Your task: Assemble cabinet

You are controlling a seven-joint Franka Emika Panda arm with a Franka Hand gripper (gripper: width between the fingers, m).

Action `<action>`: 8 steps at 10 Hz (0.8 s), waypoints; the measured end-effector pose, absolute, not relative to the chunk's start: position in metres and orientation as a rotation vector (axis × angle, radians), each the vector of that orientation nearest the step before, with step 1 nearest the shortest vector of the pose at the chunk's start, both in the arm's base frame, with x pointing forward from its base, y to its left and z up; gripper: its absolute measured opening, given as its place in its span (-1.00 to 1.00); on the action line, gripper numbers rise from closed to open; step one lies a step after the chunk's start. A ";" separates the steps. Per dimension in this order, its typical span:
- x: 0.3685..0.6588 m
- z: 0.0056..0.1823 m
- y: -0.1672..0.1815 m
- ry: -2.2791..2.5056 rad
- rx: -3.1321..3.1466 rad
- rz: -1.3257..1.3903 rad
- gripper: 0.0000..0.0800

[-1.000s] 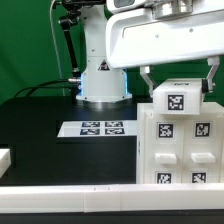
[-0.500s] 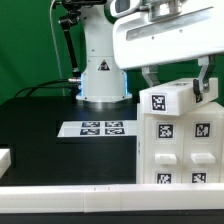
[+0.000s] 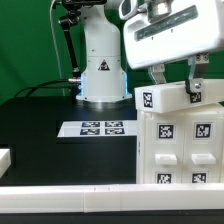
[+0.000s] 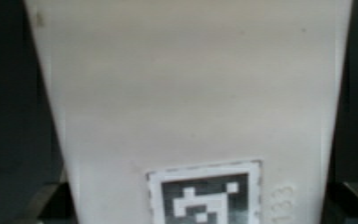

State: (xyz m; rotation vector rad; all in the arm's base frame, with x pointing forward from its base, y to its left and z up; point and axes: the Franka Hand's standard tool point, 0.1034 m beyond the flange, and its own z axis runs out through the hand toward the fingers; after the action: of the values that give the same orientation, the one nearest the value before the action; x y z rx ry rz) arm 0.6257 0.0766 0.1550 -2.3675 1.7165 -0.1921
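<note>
The white cabinet body (image 3: 182,150), with tags on its compartment fronts, stands at the exterior view's right on the black table. My gripper (image 3: 177,84) is shut on a white tagged cabinet block (image 3: 166,98). The block is held turned just over the body's top, its edge toward the exterior view's left lower. One finger (image 3: 158,76) shows on each side of the block. In the wrist view the block's white face (image 4: 158,90) and its tag (image 4: 208,197) fill the picture, with dark fingers at its sides.
The marker board (image 3: 97,129) lies flat in the middle of the table. The robot base (image 3: 101,78) stands behind it. A small white piece (image 3: 4,160) sits at the exterior view's left edge. A white ledge (image 3: 70,196) runs along the front.
The gripper has turned in place. The block, held over the cabinet's top, has turned with it.
</note>
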 end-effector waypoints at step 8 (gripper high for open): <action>0.623 0.154 0.077 2.477 -1.507 0.059 0.41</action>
State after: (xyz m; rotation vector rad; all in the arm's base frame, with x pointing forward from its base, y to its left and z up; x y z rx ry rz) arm 0.6232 0.0765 0.1538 -1.5072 2.4769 0.0592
